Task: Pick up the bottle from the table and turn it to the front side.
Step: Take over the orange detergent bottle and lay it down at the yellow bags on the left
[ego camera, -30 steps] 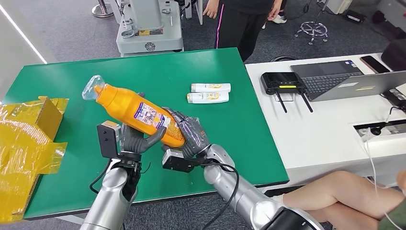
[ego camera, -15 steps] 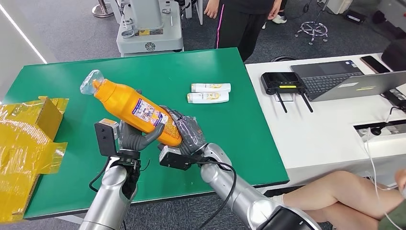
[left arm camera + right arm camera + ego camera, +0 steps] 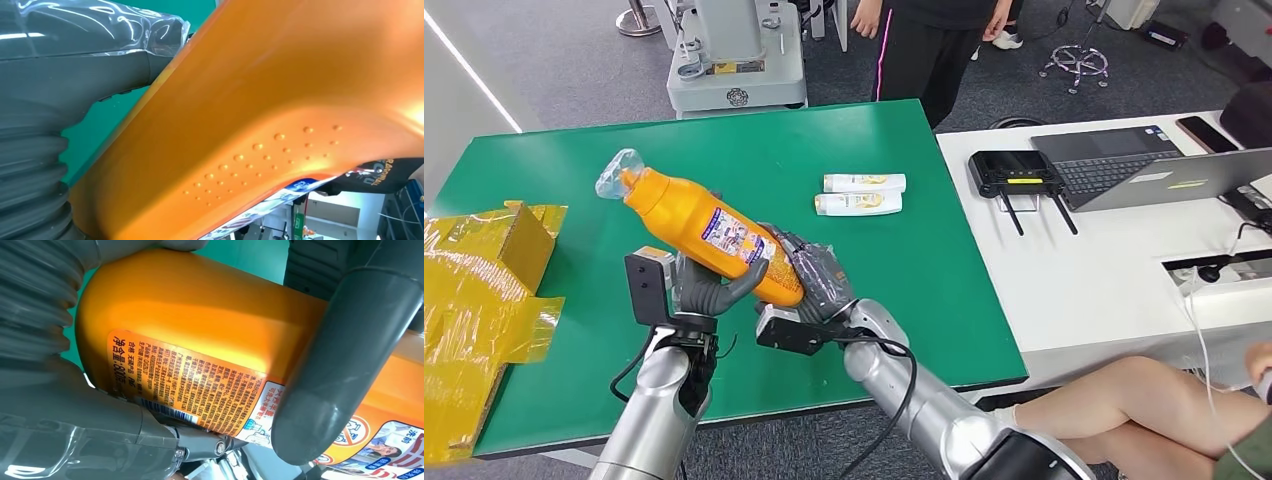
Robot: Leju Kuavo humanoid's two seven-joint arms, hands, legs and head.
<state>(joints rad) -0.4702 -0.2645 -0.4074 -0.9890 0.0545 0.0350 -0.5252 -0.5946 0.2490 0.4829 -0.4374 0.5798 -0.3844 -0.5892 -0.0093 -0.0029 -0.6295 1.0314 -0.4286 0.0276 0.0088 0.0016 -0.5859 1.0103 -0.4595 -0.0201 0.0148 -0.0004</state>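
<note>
The orange plastic bottle (image 3: pixel 709 231) with a printed label is held clear above the green counter (image 3: pixel 879 290), tilted, its clear-wrapped cap end (image 3: pixel 615 175) pointing up and away toward the counter's far left, its base low and near the robot. Both hands are on it. The left hand (image 3: pixel 707 290) grips the lower body from beneath, its fingers (image 3: pixel 746 283) behind the bottle and its thumb on the bottle's near side. The right hand (image 3: pixel 816 277), sheathed in clear film, wraps the base end, fingers closed against the orange wall.

In the left wrist view, the orange bottle surface (image 3: pixel 280 100) shows a patch of raised dots, with the grey thumb (image 3: pixel 75 65) pressed against it. In the right wrist view, the back label (image 3: pixel 200 390) with dense printed text and a barcode faces the camera, and a thick grey finger (image 3: pixel 340 360) lies across the bottle.

On the counter beyond the bottle, two small white tubes (image 3: pixel 862 194) lie side by side, touching or nearly so. Crumpled yellow film and a yellow box (image 3: pixel 484 270) sit at the counter's left edge. On the adjoining white counter (image 3: pixel 1084 270) rest a black device with antennas (image 3: pixel 1016 174) and an open laptop (image 3: pixel 1149 165). A person in dark clothing (image 3: pixel 929 40) stands beyond the far edge; a seated person's bare leg (image 3: pixel 1124 395) shows at lower right.
</note>
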